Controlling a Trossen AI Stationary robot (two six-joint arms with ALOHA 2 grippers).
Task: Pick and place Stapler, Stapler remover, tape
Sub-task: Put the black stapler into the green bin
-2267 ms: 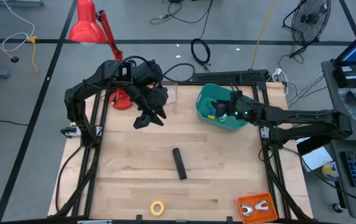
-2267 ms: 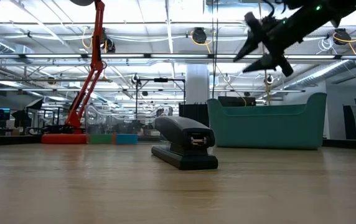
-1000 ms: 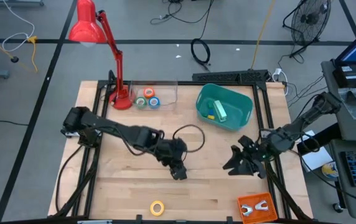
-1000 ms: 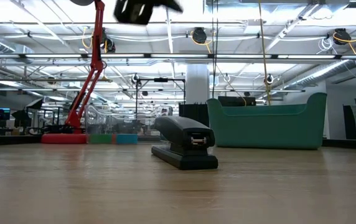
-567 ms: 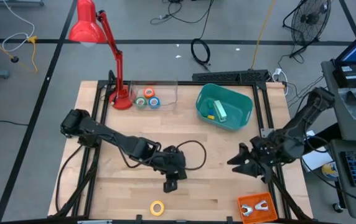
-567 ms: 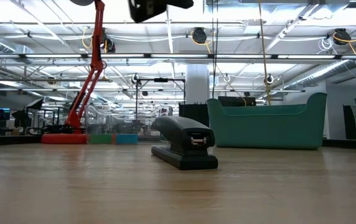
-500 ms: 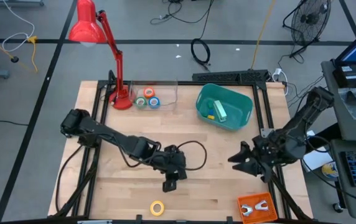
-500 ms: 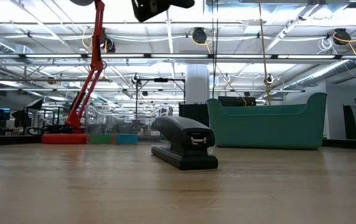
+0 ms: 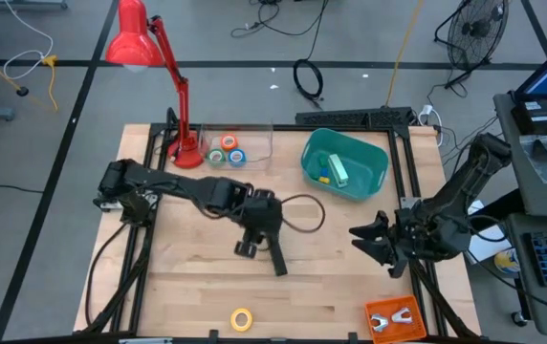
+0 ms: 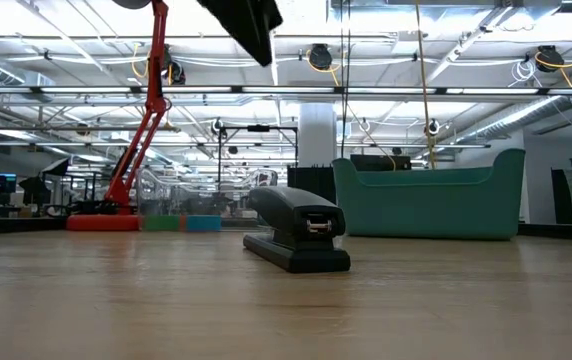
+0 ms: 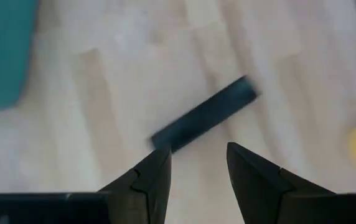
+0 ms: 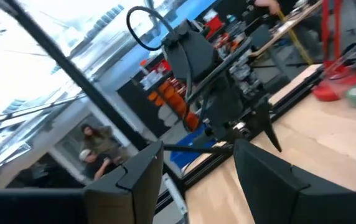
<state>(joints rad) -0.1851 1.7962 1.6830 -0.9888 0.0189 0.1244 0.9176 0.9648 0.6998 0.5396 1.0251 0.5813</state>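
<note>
From above, you are on the stapler (image 9: 276,254) pickup: your left end effector (image 9: 251,245) hovers just beside its upper end, near mid-worktop (image 9: 197,287), so the next move calls for lowering to straddle the bar. The right end effector (image 9: 364,239) waits well right of the stapler, fingers apart, empty. From table height, the stapler lies flat, untouched. The blurred left wrist view seems to show parted, empty fingers (image 11: 150,177).

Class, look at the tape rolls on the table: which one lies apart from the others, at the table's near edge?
The yellow tape roll. It lies alone by the near edge, while the green roll, orange roll and blue roll cluster beside the red lamp base.
</note>
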